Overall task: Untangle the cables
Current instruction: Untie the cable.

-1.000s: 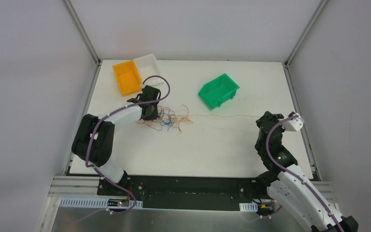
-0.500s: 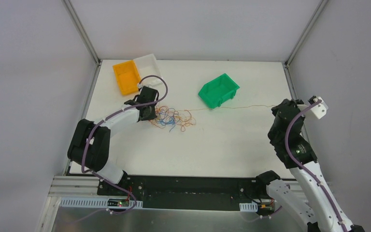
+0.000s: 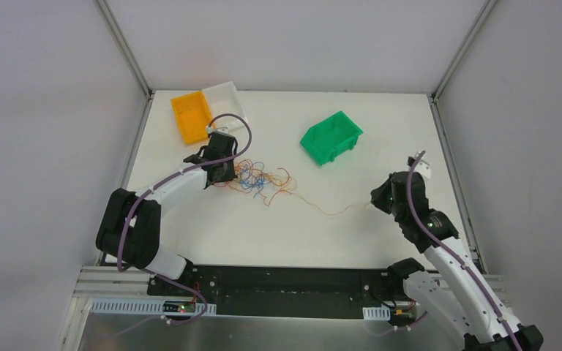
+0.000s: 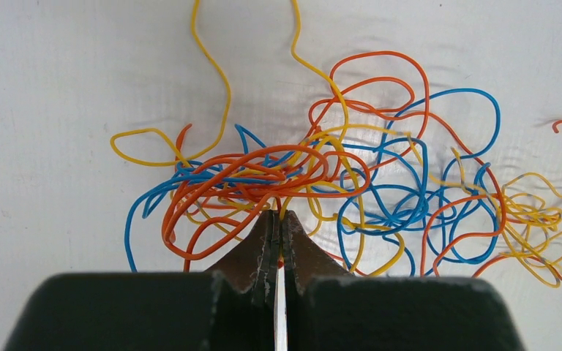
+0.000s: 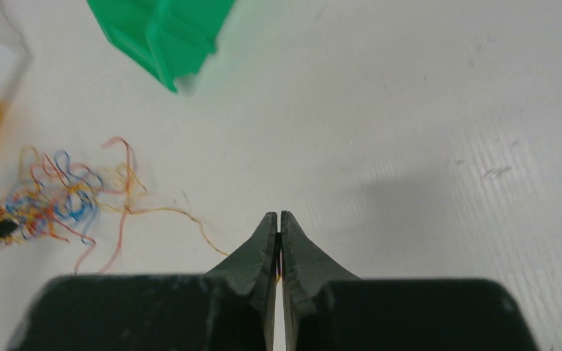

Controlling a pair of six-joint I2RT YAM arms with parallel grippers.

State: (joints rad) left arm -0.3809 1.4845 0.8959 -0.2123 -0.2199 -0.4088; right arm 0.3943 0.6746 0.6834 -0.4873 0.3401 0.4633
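The cables are a clump of thin orange, yellow and blue curly wires on the white table, left of centre. My left gripper sits at the clump's left edge. In the left wrist view it is shut on orange and yellow strands of the clump. One thin yellow strand runs slack from the clump to my right gripper. In the right wrist view that gripper is shut, and the strand leads to its fingers. The clump lies far left there.
A green bin stands behind the strand, right of the clump, and shows in the right wrist view. An orange bin and a white bin stand at the back left, just behind my left gripper.
My right gripper swung out to the far right, drawing one strand taut, then came back inward and nearer; the strand now hangs slack. The clump spread and shifted slightly; the left gripper stayed put.
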